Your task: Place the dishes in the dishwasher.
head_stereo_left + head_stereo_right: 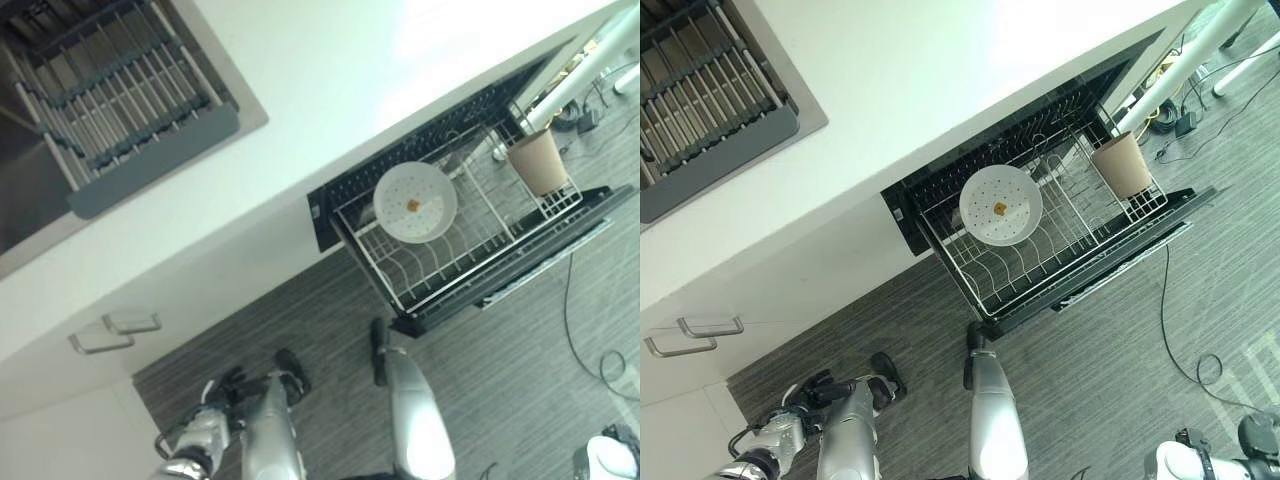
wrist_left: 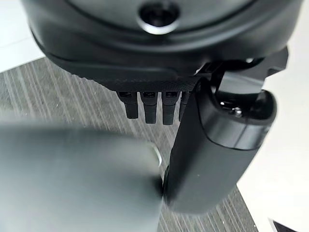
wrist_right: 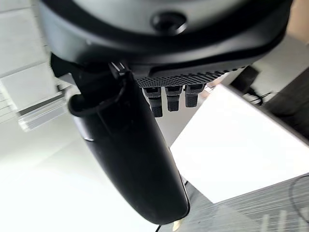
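One plate (image 1: 1001, 206) in dishwasher rack (image 1: 1040, 262), cup (image 1: 1122, 165) beside.

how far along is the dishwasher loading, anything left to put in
Done: a white plate lies in the pulled-out dishwasher rack, and a brown cup sits at its far end. In hand: nothing; the left hand and right hand hang open over the floor. Left: no loose dishes show on the counter; the drawer stays open.

A white plate (image 1: 1001, 206) lies face-up in the pulled-out dishwasher rack (image 1: 1040, 262); a tan cup (image 1: 1121, 165) sits at its far corner.
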Robot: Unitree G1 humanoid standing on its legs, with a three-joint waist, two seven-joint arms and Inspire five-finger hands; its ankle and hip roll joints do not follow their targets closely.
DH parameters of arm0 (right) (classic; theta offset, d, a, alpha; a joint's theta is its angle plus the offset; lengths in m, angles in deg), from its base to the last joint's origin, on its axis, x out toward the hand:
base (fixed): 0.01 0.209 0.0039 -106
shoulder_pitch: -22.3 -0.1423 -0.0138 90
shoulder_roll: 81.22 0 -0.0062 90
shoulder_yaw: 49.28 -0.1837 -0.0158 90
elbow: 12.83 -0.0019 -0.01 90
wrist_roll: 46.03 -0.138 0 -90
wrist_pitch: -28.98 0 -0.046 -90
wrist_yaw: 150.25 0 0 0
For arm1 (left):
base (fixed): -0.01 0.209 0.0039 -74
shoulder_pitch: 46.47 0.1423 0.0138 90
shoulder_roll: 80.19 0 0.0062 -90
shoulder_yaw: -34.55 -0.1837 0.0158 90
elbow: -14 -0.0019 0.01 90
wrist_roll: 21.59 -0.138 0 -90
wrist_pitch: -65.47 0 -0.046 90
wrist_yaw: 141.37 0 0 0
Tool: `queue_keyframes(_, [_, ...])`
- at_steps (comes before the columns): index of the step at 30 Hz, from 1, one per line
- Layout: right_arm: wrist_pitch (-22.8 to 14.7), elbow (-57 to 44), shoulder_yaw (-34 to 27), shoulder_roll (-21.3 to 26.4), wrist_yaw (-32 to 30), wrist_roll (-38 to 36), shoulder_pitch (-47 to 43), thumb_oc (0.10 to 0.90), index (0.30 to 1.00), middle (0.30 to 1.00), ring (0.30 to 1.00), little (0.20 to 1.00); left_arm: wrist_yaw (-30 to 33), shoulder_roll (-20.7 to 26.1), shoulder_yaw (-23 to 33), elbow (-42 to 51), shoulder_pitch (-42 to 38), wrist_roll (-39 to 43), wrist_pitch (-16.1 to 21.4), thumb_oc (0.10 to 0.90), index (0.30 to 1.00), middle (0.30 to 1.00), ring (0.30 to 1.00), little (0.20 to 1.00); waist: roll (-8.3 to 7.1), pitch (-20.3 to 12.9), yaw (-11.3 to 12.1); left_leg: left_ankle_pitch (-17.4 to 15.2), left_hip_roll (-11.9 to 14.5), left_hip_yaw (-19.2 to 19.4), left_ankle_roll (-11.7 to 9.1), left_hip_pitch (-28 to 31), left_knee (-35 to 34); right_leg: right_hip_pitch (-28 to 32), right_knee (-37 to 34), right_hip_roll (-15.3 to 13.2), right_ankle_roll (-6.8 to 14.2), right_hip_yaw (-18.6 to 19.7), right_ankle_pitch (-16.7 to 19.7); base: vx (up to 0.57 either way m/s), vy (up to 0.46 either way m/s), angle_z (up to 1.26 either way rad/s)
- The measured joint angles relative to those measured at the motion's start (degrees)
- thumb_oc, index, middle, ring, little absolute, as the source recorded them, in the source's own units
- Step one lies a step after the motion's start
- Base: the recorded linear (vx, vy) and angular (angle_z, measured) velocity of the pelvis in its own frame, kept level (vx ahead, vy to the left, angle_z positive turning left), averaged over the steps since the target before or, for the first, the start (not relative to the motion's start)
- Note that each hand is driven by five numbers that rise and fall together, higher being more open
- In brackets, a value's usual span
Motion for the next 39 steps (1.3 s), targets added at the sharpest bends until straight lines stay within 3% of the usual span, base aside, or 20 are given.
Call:
queue_keyframes(2, [1.2, 2.37, 3.07, -1.04, 4.16, -4.17, -1.67, 0.8, 0.9, 0.9, 0.9, 0.9, 0.25, -1.4, -0.46, 0.63, -0.11, 0.05, 0.07, 0.8, 0.9, 0.9, 0.9, 0.9, 0.99, 0.0, 0.85, 0.12, -0.01, -0.01, -0.14, -0.05, 0.0, -0.24, 0.46, -0.06, -0.45, 0.06, -0.37, 0.0, 0.0, 0.0])
queue_keyframes(6, [4.12, 2.61, 9.13, -2.73, 9.16, -4.61, -5.05, 0.8, 0.9, 0.9, 0.9, 0.9, -0.01, -2.0, -1.55, 1.93, -0.45, 2.0, 0.0, 0.8, 0.9, 0.9, 0.9, 0.9, 2.85, 0.12, 2.4, 0.45, -0.03, -0.23, -0.07, -1.78, 0.34, -2.34, 2.02, -0.2, -0.75, 0.09, -0.52, 0.0, -0.002, 0.02])
queue_keyframes(7, [6.45, 2.36, 12.56, -2.81, 10.6, -1.82, -7.64, 0.8, 0.9, 0.9, 0.9, 0.9, -0.17, -2.36, -2.16, 2.28, -0.56, 2.48, 0.03, 0.8, 0.9, 0.9, 0.9, 0.9, 3.71, 0.08, 3.12, 0.45, -0.08, -0.65, -0.04, -2.33, 0.47, -3.14, 3.23, -0.37, -1.04, -0.17, -1.35, -0.01, -0.024, 0.11])
queue_keyframes(9, [7.58, -0.09, 14.88, -2.63, 11.35, 3.31, -9.4, 0.8, 0.9, 0.9, 0.9, 0.9, -0.22, -2.88, -2.27, 2.69, -1.14, 2.79, 0.05, 0.8, 0.9, 0.9, 0.9, 0.9, 4.47, 0.14, 4.43, 1.06, -0.09, -1.26, -0.29, -3.33, 0.34, -4.16, 4.03, -0.38, -1.35, -0.66, -1.74, -0.03, -0.041, 0.14])
queue_keyframes(13, [11.06, -2.72, 24.11, -0.64, 11.43, 11.05, -15.13, 0.8, 0.9, 0.9, 0.9, 0.9, -0.53, -2.9, -2.27, 4.16, -1.28, 4.3, 0.27, 0.8, 0.9, 0.9, 0.9, 0.9, 4.65, 0.17, 6.47, 2.3, -0.42, -3.31, -0.97, -5.51, 0.04, -6.29, 6.41, -0.68, -2.39, -1.82, -2.64, 0.0, -0.06, 0.21])
queue_keyframes(16, [13.61, -2.03, 25.16, -0.47, 11.36, 12.47, -16.82, 0.8, 0.9, 0.9, 0.9, 0.9, -1.62, -3.09, -2.3, 4.36, -1.86, 4.38, 0.59, 0.8, 0.9, 0.9, 0.9, 0.9, 4.69, 0.18, 8.42, 2.85, -0.56, -4.43, -1.24, -6.54, -0.34, -7.02, 7.24, -0.98, -2.78, -2.88, -3.19, 0.0, -0.03, 0.2])
queue_keyframes(19, [14.66, -1.79, 26.95, 0.85, 11.33, 16.07, -17.46, 0.8, 0.9, 0.9, 0.9, 0.9, -2.41, -2.91, -2.34, 4.33, -2.45, 4.28, 0.66, 0.8, 0.9, 0.9, 0.9, 0.9, 5.15, 0.38, 8.48, 3.33, -0.77, -4.46, -1.09, -7.54, -0.07, -8.02, 8.02, -1.29, -2.79, -2.9, -3.19, 0.01, -0.02, 0.03])
queue_keyframes(22, [20.43, -2.23, 30.68, 4.4, 10.0, 19.73, -18.37, 0.8, 0.9, 0.9, 0.9, 0.9, -2.6, -2.82, -2.51, 4.66, -2.43, 3.96, 0.68, 0.8, 0.9, 0.9, 0.9, 0.9, 5.34, 0.38, 8.56, 3.64, -1.08, -5.05, -1.1, -8.18, -0.16, -8.3, 8.4, -1.86, -2.83, -3.76, -3.62, 0.0, -0.03, 0.1])
queue_keyframes(24, [21.75, -3.55, 31.77, 8.33, 11.61, 23.41, -18.28, 0.8, 0.9, 0.9, 0.9, 0.9, -2.8, -2.24, -2.75, 5.71, -2.43, 3.81, 0.68, 0.8, 0.9, 0.9, 0.9, 0.9, 5.53, 0.4, 8.64, 4.1, -1.29, -5.67, -1.1, -9.71, -0.54, -9.59, 8.61, -1.89, -2.42, -4.01, -3.91, 0.0, -0.027, 0.13])
queue_keyframes(30, [22.1, -8.89, 34.51, 16.58, 15.48, 30.59, -18.85, 0.8, 0.9, 0.9, 0.9, 0.9, -4.91, -1.99, -2.96, 6.61, -2.44, 3.73, 0.75, 0.8, 0.9, 0.9, 0.9, 0.9, 5.99, 0.52, 10.17, 5.71, -1.7, -7.45, -1.64, -10.68, -2.37, -10.31, 8.6, -2.11, -3.17, -5.78, -4.33, 0.0, 0.006, 0.14])
queue_keyframes(34, [21.42, -10.82, 35.33, 17.67, 15.63, 31.97, -22.25, 0.8, 0.9, 0.9, 0.9, 0.9, -5.2, -1.99, -3.01, 6.72, -2.5, 3.71, 0.83, 0.8, 0.9, 0.9, 0.9, 0.9, 6.05, 0.49, 10.69, 6.02, -1.84, -7.8, -1.25, -10.8, -2.55, -10.1, 8.91, -2.29, -3.76, -6.29, -4.09, 0.02, 0.011, 0.06])
queue_keyframes(39, [21.56, -10.76, 35.68, 18.9, 15.65, 30.12, -26.69, 0.8, 0.9, 0.9, 0.9, 0.9, -6.42, -2.04, -3.31, 7.71, -2.79, 3.7, 0.86, 0.8, 0.9, 0.9, 0.9, 0.9, 6.07, 0.48, 13.11, 6.43, -2.78, -9.37, -1.66, -11.57, -2.52, -9.75, 9.46, -3.3, -3.87, -7.68, -4.46, 0.04, 0.034, 0.17])
